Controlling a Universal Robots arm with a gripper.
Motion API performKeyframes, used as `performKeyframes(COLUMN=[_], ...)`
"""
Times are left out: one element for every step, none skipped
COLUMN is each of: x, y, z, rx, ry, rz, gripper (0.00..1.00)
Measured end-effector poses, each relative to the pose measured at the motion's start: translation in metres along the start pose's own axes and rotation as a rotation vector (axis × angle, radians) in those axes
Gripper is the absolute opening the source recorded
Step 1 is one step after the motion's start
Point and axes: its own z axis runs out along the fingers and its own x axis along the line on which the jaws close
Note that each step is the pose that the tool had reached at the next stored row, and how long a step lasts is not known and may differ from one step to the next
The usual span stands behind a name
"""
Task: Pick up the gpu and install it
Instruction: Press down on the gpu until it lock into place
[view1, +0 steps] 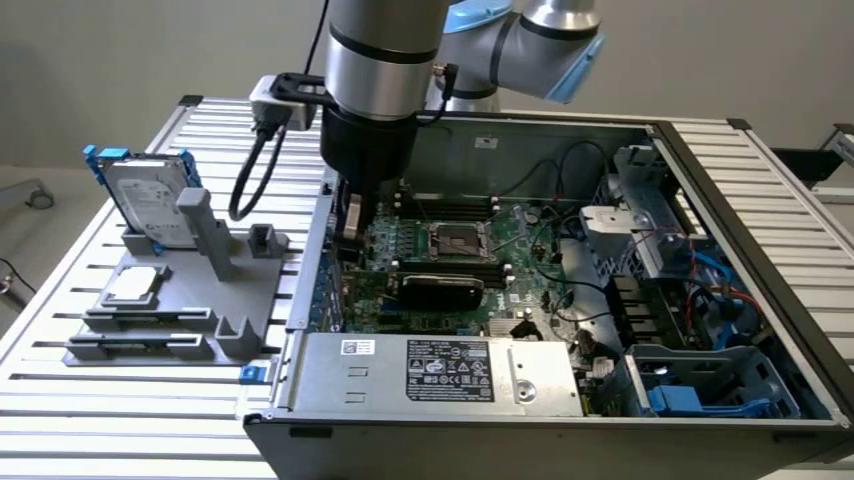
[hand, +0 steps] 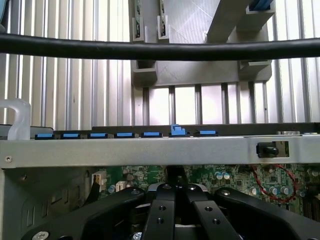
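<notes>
Silver arm (view1: 387, 60) with black bands, pale blue joint caps, black cable (view1: 247, 175).

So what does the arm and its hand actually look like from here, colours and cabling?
The arm is silver metal tubing with black bands and light blue joint caps, ending in a black cylindrical wrist section. A light grey box is mounted beside the wrist, and a black cable loops down from it. In the wrist view the hand is matte black, with angular linkage bars fastened by small screws.

Slatted alu table (view1: 160, 400) carries open PC case (view1: 561, 400) at exterior view's right, grey fixture stand (view1: 174, 320) w/ hard drive (view1: 140, 200) at left
</notes>
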Motion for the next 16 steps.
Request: performKeyframes(x=[-0.0001, -0.0002, -0.0003, -0.0005, -0.0006, -0.0007, -0.0007, -0.0007, -0.0008, -0.0008, -0.0008, -0.0007, -0.0007, -0.0007, -0.0007, -0.0007], y=[0.0000, 0.0001, 0.0002, 0.0001, 0.0001, 0.0001, 0.0002, 0.0002, 0.0004, 0.0006, 0.0009, 0.0012, 0.0015, 0.0018, 0.0021, 0.0025], z=[-0.0003, -0.0004, -0.0006, -0.0006, -0.0005, -0.0006, -0.0006, -0.0005, -0.0005, -0.0005, -0.0003, -0.0002, 0.0000, 0.0001, 0.0001, 0.0002], rx=[-0.0001, 0.0000, -0.0001, 0.0000, 0.0000, 0.0000, 0.0000, 0.0000, 0.0000, -0.0001, 0.0000, 0.0001, 0.0001, 0.0001, 0.0000, -0.0001], ry=[0.0002, 0.0001, 0.0002, 0.0002, 0.0001, 0.0001, 0.0001, 0.0001, 0.0002, 0.0003, 0.0002, 0.0001, 0.0001, 0.0001, 0.0001, 0.0000], rz=[0.000, 0.000, 0.000, 0.000, 0.000, 0.000, 0.000, 0.000, 0.000, 0.000, 0.000, 0.000, 0.000, 0.001, 0.001, 0.001], gripper=[0.11, 0.11, 0.11, 0.11, 0.11, 0.11, 0.11, 0.11, 0.11, 0.11, 0.11, 0.11, 0.11, 0.11, 0.11, 0.11])
